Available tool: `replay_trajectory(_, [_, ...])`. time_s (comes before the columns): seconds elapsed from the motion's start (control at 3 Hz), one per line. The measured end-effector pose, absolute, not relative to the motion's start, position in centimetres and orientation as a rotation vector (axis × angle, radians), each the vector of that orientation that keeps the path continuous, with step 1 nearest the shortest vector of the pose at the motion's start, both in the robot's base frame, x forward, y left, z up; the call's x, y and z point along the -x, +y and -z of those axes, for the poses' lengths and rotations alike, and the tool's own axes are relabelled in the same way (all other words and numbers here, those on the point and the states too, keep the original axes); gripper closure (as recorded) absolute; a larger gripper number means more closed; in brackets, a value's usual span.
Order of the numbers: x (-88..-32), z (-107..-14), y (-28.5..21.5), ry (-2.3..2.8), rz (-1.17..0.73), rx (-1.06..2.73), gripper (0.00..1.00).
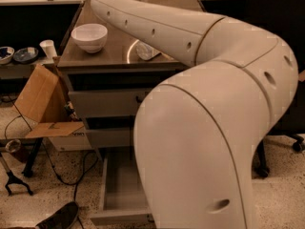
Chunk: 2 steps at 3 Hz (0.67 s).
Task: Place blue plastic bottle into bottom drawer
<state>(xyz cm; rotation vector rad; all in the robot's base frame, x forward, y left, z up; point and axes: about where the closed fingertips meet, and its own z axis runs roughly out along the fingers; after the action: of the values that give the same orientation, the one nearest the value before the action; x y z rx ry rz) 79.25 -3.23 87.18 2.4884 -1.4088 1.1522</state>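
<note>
On cabinet top (106, 56): blue plastic bottle (145, 51), clear, pale label; hand hidden behind arm.

1. The single camera view looks from above the height of the grey cabinet (107, 101), tilted downward and facing its front.
2. It sits very close to the robot's arm (200, 104) (the pale shell fills the centre and right of the frame), with the cabinet farther off, left of centre.
3. The downward angle takes in the cabinet top (114, 56), the open bottom drawer (121, 194) and the speckled floor (47, 185) at lower left.
4. The arm runs away from the lens to the top edge; the gripper lies behind the arm, out of sight.
</note>
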Motion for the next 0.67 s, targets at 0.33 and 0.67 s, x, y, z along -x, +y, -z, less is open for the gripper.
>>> replay_trajectory(0.33, [-80.07,-86.1,-3.7,-1.416,-1.198,-2.54,0.0])
replay_trajectory(0.67, [-80.63,-85.23,-4.61,-1.425,-1.26,-2.605,0.0])
